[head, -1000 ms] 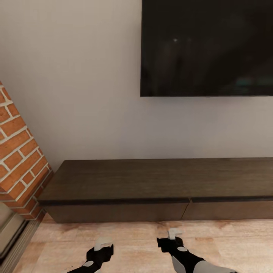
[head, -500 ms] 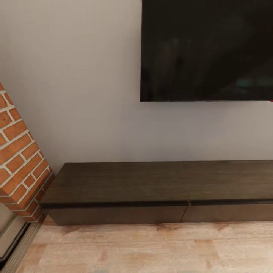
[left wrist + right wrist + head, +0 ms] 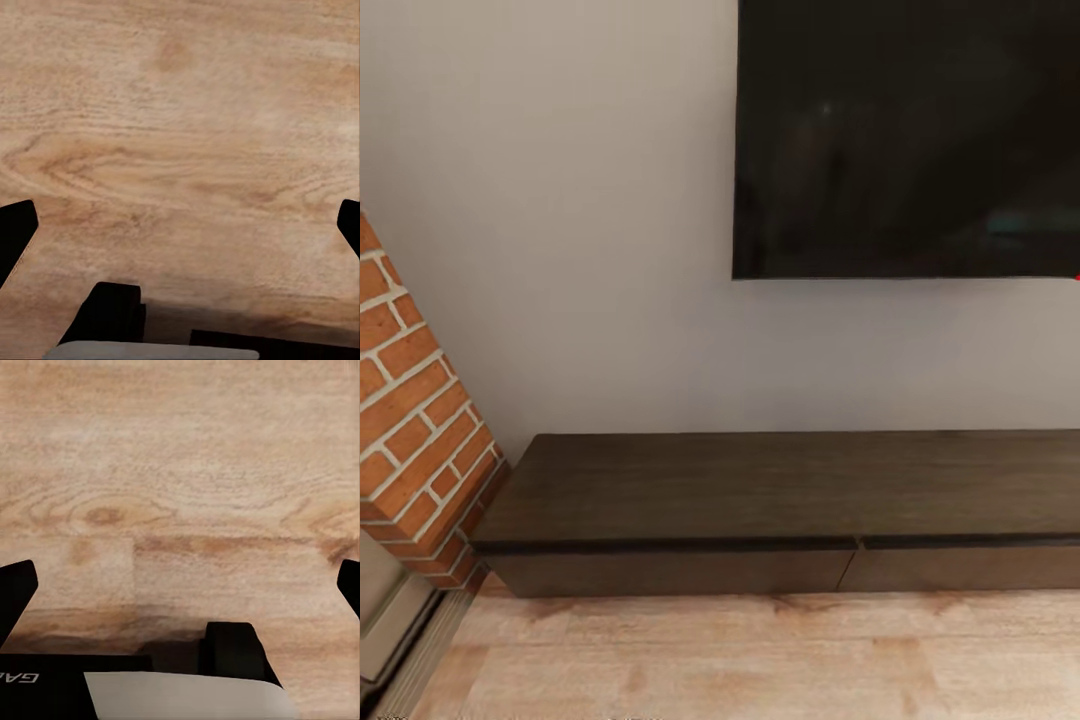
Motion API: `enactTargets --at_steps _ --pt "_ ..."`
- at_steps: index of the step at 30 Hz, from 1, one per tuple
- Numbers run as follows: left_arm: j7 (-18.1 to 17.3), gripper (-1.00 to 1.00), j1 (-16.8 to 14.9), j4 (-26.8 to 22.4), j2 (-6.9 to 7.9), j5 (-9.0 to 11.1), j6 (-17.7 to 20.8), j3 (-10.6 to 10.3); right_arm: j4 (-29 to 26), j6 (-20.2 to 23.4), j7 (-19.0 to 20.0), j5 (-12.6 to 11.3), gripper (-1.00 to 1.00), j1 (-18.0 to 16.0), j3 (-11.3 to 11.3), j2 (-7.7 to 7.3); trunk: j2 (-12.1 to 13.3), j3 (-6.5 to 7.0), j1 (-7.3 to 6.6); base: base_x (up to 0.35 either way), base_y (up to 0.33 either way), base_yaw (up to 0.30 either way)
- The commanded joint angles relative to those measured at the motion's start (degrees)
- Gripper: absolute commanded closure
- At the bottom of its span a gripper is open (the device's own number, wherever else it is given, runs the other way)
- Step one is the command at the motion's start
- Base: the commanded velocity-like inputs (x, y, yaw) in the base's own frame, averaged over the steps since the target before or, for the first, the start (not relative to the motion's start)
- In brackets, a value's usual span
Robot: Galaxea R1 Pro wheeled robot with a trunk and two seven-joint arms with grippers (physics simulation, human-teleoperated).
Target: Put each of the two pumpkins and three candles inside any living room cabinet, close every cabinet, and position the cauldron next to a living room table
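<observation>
1. Fingers (image 3: 15, 236) of left gripper (image 3: 180, 232) spread wide over light wood plank floor (image 3: 180, 135), nothing between.
2. Right gripper (image 3: 180, 592) likewise splayed, empty.
3. Long low dark brown wood-grain cabinet (image 3: 760, 490) at 12 o'clock, drawers closed, black wall-mounted TV (image 3: 910, 130) above.

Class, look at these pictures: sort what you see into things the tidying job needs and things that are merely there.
Needed for the job:
- cabinet, both drawer fronts shut
- left claw, open and empty
- right claw, open and empty

Merely there:
- television
- brick fireplace
- wood floor
- wall
</observation>
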Motion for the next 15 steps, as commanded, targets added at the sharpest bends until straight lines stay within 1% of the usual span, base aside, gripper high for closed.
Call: enactTargets --at_steps 1,7,9,10,15 --pt "0.0 -1.0 0.0 0.0 0.03 0.0 0.0 0.0 0.0 0.0 0.0 0.0 -1.0 0.0 0.0 0.07 0.0 0.0 0.0 0.0 0.0 0.232" --pt "0.0 -1.0 -0.1 0.2 0.18 -0.1 -0.1 -0.1 0.0 0.0 -0.1 0.0 -1.0 0.9 0.0 0.39 0.0 0.0 0.0 0.0 0.0 0.276" --pt "0.0 -1.0 -0.1 0.2 0.9 -0.2 -0.1 -0.2 -0.1 0.0 -0.1 0.0 -1.0 1.0 0.0 0.39 0.0 0.0 0.0 0.0 0.0 0.286" --pt "0.0 -1.0 -0.1 0.3 1.88 -0.2 -0.2 -0.2 -0.2 0.0 -0.1 0.0 -1.0 0.9 0.0 0.43 0.0 0.0 0.0 0.0 0.0 0.286" --pt "-0.2 -1.0 -0.1 0.2 4.21 -0.2 -0.2 -0.2 -0.4 -0.4 -0.1 0.1 -1.0 1.0 0.0 0.43 0.0 0.0 0.0 0.0 0.0 0.286"
